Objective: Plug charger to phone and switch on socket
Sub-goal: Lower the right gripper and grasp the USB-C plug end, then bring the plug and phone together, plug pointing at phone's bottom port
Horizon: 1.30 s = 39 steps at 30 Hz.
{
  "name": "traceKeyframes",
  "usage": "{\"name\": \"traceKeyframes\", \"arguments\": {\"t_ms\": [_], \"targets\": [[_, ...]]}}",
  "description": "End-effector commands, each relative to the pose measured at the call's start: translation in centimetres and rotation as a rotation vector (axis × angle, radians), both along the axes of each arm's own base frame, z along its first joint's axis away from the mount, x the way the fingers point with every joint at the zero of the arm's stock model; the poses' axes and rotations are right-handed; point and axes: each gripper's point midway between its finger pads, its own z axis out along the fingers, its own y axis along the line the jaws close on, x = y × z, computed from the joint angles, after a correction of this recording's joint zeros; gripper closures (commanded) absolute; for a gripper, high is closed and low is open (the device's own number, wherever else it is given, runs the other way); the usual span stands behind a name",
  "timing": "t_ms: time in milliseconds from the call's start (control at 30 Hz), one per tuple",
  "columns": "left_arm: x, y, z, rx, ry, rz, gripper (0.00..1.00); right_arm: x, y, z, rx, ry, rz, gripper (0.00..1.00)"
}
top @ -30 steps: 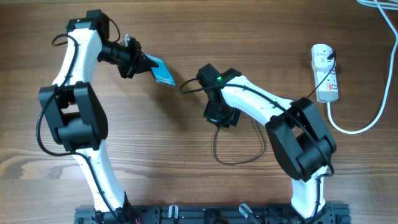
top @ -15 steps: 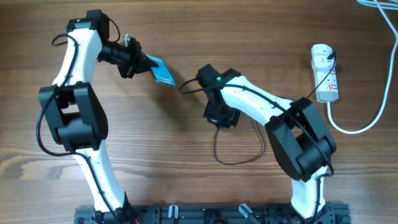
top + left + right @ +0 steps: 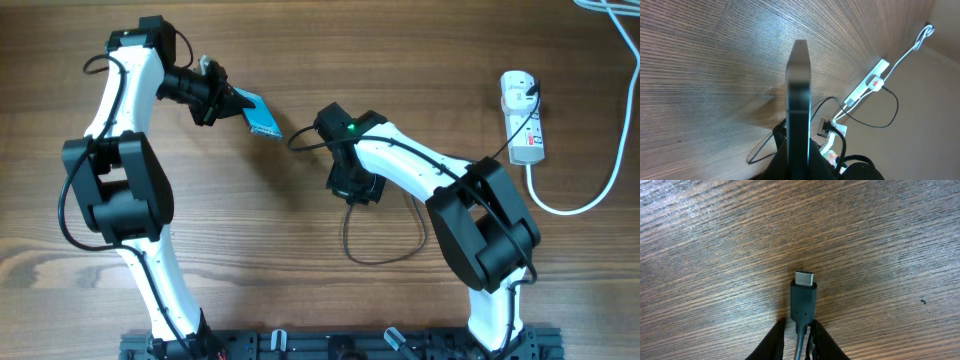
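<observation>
black charger [image 3: 803, 300] not yet pinched in right pincer [image 3: 798, 326], phone [image 3: 799, 100] clamped in left pincer [image 3: 236, 104], white socket [image 3: 524, 120] well apart.

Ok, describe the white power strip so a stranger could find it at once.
On the brown wooden table, look to the right edge, beyond the right arm. The white elongated power strip lies there; unlike the thick white cord looping beside it, it is a bar with red markings and a thin black cable leaving one end.
</observation>
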Motion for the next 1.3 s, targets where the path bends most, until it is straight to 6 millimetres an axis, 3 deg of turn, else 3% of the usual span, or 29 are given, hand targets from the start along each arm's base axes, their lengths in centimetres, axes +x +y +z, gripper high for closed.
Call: {"name": "traceKeyframes", "arguments": {"t_ms": [0,367,433,500,567,667,800,833,867,933,1033,1167,1267], "targets": [[0.0,-0.1,1.5,-0.011,-0.045,-0.01,0.96,-0.3,-1.9,-2.8,-0.1,0.019,-0.003,0.8],[0.0,-0.1,1.5,-0.011,-0.045,-0.01,0.96,-0.4,-1.8,-2.8,-0.094,0.025,-0.002,0.87],[0.0,-0.1,1.5,-0.011,-0.045,-0.01,0.96,-0.4,-1.4,-2.7,-0.072,0.034,0.026,0.95],[0.0,-0.3,1.8,-0.031,-0.069,-0.027,0.96,-0.2,-0.6,-2.0,-0.02,0.039,0.081,0.96],[0.4,-2.1,4.4,-0.204,-0.214,-0.103,0.96,0.4,-0.2,-0.5,0.018,0.003,0.139,0.96],[0.5,-3.5,7.8,-0.405,-0.386,-0.163,0.96,1.3,1.3,3.5,0.12,-0.092,0.219,0.96],[0.1,-4.8,11.1,-0.576,-0.601,-0.229,0.96,1.0,4.1,11.0,0.332,-0.243,0.414,0.96],[-0.1,-5.5,12.5,-0.647,-0.684,-0.245,0.96,0.2,4.7,14.1,0.383,-0.304,0.461,0.96],[-0.2,-5.8,12.5,-0.652,-0.691,-0.252,0.96,-0.2,4.9,14.9,0.392,-0.321,0.471,0.96],[-0.4,-6.3,12.6,-0.655,-0.707,-0.271,0.96,-1.1,5.3,16.0,0.406,-0.338,0.496,0.96],[-0.9,-7.7,12.6,-0.666,-0.712,-0.306,0.96,-2.3,6.7,16.0,0.412,-0.338,0.553,0.96],[-2.5,-10.2,12.3,-0.667,-0.773,-0.404,0.96,-2.3,6.8,15.9,0.357,-0.364,0.514,0.96],[-2.5,-10.6,12.2,-0.662,-0.793,-0.424,0.96,-2.3,6.9,15.9,0.362,-0.359,0.479,0.96]]}}
